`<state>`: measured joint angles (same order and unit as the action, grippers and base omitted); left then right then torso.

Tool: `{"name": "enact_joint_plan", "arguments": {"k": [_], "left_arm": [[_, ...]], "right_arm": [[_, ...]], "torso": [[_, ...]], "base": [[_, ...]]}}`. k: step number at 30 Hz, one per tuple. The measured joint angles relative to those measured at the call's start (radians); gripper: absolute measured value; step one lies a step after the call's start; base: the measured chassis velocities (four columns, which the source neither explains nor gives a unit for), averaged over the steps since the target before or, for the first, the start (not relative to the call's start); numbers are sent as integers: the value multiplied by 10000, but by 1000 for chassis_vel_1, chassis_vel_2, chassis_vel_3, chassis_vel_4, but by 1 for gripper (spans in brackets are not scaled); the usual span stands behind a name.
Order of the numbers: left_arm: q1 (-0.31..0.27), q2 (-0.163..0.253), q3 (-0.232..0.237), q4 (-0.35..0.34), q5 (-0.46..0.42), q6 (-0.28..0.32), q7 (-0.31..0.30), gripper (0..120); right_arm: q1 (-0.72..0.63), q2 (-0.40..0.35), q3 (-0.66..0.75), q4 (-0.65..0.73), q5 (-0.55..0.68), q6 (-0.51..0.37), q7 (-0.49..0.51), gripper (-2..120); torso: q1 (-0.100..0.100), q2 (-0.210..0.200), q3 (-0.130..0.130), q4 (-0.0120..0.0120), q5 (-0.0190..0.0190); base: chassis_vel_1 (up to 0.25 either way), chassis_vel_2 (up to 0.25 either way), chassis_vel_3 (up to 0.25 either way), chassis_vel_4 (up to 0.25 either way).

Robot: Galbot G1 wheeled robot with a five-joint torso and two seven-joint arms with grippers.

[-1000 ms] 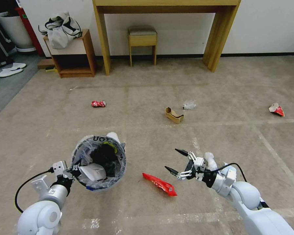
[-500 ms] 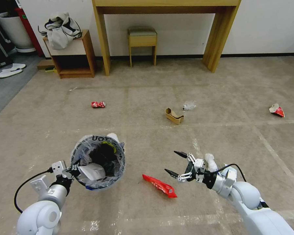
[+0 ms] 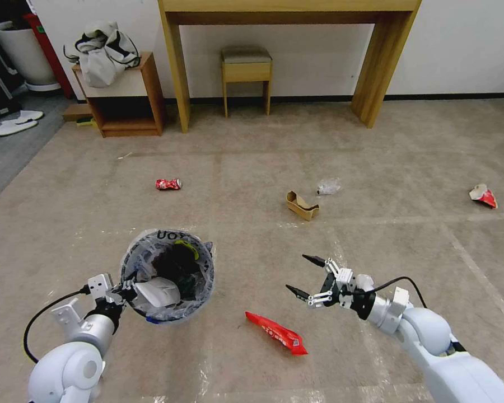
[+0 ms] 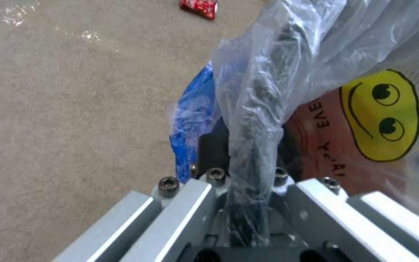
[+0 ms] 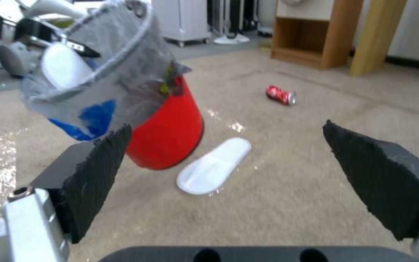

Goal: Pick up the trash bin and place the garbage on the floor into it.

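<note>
Left tool (image 3: pixel 120 292) gripping trash bin (image 3: pixel 168 274) rim at eight o'clock, right tool (image 3: pixel 308 277) hovering wide open, empty, red foil wrapper (image 3: pixel 275 333) lying between them on floor (image 3: pixel 252 184).

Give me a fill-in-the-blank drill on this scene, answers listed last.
1. The left gripper grips the trash bin by its ____.
2. The right gripper hovers with its jaws ____.
3. The foil wrapper on the carpet is coloured ____.
4. The soda can lies on its ____.
Answers: rim; open; red; side
</note>
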<state>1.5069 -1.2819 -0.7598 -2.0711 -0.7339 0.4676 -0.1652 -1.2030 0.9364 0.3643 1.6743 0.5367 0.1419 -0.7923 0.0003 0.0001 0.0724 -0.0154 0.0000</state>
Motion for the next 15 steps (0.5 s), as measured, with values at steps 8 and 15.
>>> {"name": "enact_joint_plan", "arguments": {"k": [8, 15], "left_arm": [[35, 96, -136, 163, 414, 4, 188, 0], [-82, 24, -140, 313, 478, -102, 296, 0]], "right_arm": [[982, -743, -1187, -536, 1096, -1163, 759, 100], [1415, -971, -2015, -826, 1955, -2111, 1123, 100]], "torso": [[1, 0, 1, 3, -1], [0, 0, 1, 0, 0]], "base": [[0, 0, 0, 0], [0, 0, 0, 0]]}}
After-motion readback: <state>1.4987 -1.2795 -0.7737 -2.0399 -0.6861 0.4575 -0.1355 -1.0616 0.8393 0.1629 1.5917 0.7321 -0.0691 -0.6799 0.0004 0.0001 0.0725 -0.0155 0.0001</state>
